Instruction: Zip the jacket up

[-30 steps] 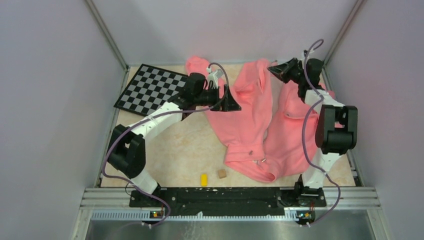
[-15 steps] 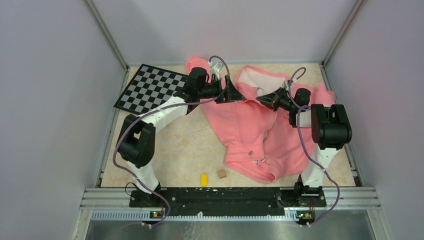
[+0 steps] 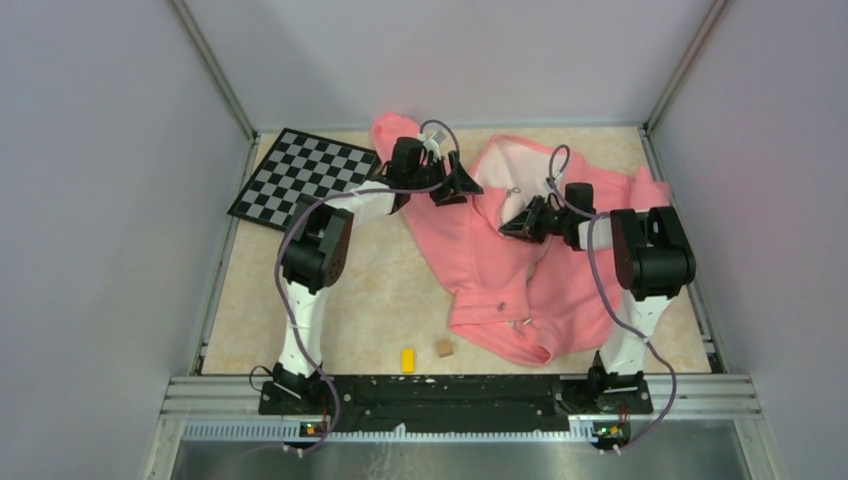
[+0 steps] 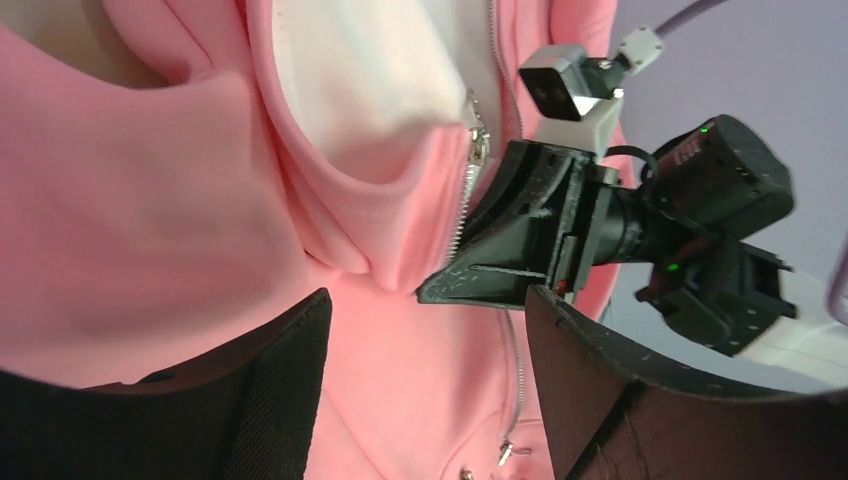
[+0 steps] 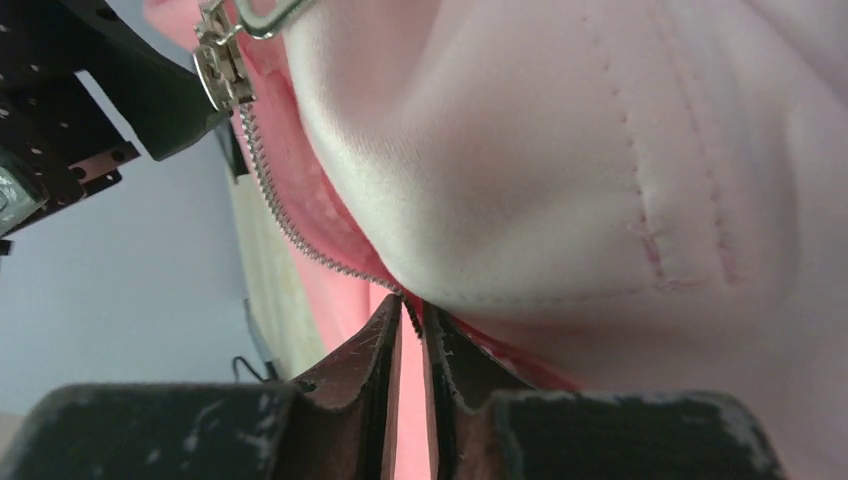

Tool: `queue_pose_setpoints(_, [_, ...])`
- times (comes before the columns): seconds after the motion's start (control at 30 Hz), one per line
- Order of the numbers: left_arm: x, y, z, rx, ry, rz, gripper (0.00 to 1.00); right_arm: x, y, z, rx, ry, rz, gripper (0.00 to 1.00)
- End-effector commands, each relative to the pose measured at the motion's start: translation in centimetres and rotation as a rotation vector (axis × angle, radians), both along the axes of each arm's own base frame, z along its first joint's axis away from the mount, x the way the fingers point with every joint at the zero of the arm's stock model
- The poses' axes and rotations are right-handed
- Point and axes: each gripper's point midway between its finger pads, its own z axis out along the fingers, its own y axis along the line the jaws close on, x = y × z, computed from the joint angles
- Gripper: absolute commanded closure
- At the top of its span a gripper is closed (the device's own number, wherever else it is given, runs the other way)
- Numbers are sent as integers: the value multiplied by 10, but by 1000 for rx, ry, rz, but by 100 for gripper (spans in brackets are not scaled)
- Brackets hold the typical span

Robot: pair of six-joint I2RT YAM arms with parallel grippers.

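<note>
My left arm rises from its base to a high elbow, then reaches toward the far side of the table, its wrist level. The left gripper [image 3: 461, 186] hovers at the jacket [image 3: 490, 275]'s left hem edge with its fingers well apart and nothing between them. My right arm stands up to its elbow and folds inward, forearm pointing left. The right gripper [image 3: 513, 226] has its fingers almost together, pinched on the jacket's zipper edge below the metal slider [image 5: 222, 62]; the pale lining bulges above the tips.

The jacket lies unzipped and rumpled across the middle and right of the beige tabletop [image 3: 360, 300], hem toward the back wall. A checkerboard [image 3: 300, 178] lies at the far left, and a yellow block [image 3: 408, 359] and a small brown cube [image 3: 443, 348] lie near the front rail [image 3: 460, 393]. Plain grey walls [image 3: 120, 200] close in three sides.
</note>
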Motion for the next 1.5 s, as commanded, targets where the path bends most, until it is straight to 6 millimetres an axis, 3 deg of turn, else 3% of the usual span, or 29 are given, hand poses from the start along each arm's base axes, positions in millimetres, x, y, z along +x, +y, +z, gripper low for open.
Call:
queue_pose_setpoints(0.0, [22, -10, 21, 24, -131, -6, 27, 18, -15, 25, -178, -131, 16, 83])
queue_pose_setpoints(0.3, [26, -3, 20, 115, -191, 13, 33, 38, -32, 76, -290, -288, -74, 63])
queue_pose_setpoints(0.5, [23, 5, 45, 147, -284, 9, 33, 61, -36, 86, -267, -271, -169, 61])
queue_pose_setpoints(0.67, [28, 2, 62, 147, -376, -18, 33, 71, -18, 90, -147, -256, -172, 59])
queue_pose_setpoints(0.77, [34, 0, 66, 145, -380, -17, 34, 83, -17, 81, -144, -244, -199, 59])
queue_pose_setpoints(1.0, [31, -5, 72, 132, -346, -42, 32, 103, -16, 72, -120, -212, -256, 64])
queue_pose_setpoints(1.23, [28, -1, 70, 163, -379, -72, 18, 121, -4, 75, -87, -244, -213, 75])
queue_pose_setpoints(1.37, [35, 4, 70, 206, -422, -66, 17, 126, 3, 87, -101, -303, -131, 83])
queue_pose_setpoints(1.47, [40, 5, 72, 201, -437, -80, 18, 128, 5, 91, -152, -347, -48, 98])
